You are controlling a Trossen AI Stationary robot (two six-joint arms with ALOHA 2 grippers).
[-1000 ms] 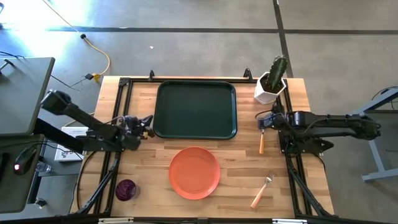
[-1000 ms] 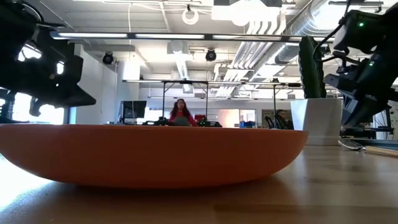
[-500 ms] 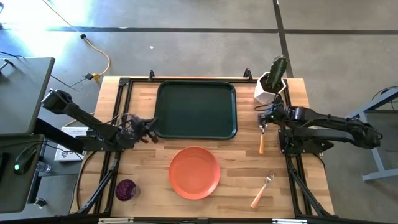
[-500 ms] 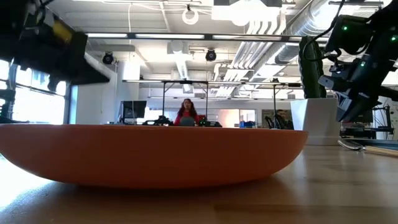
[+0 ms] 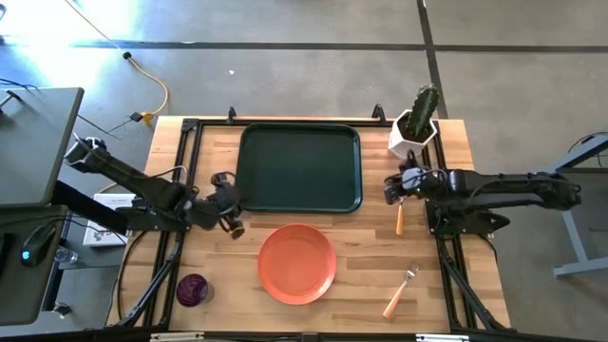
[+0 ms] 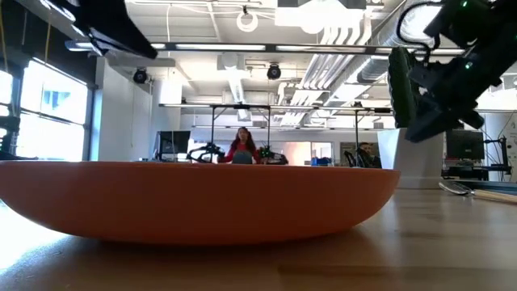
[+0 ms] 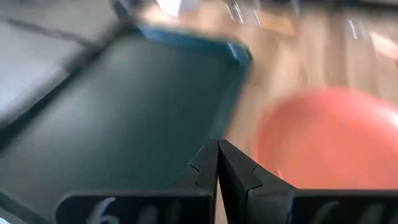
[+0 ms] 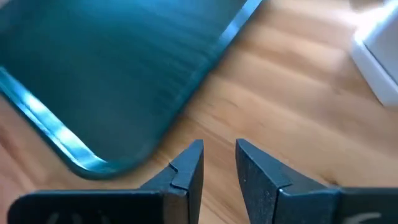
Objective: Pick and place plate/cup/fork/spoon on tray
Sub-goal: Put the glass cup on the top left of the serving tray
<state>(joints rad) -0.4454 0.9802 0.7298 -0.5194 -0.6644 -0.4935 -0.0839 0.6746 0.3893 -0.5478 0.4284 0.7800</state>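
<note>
The dark green tray (image 5: 299,168) lies at the table's far middle, with the orange-red plate (image 5: 296,263) flat on the wood in front of it. The purple cup (image 5: 193,289) stands near the left front corner. The fork (image 5: 400,290) lies at the right front. The spoon (image 5: 400,215) lies flat to the right of the tray. My left gripper (image 5: 231,214) hangs shut above the table by the tray's near left corner, holding nothing (image 7: 217,144). My right gripper (image 5: 391,187) is raised between the tray and the spoon, its fingers a little apart and nothing between them (image 8: 219,149).
A white pot with a cactus (image 5: 413,133) stands at the far right corner, just behind my right arm. Black frame rails (image 5: 180,190) run along the table's left and right sides. In the low view the plate (image 6: 198,198) fills the foreground.
My left gripper has risen well above the table and rolled about its own line, drifting a little toward the near edge beside the tray's corner; it stays shut. My right gripper has turned and shifted slightly toward the tray, with its gap unchanged.
</note>
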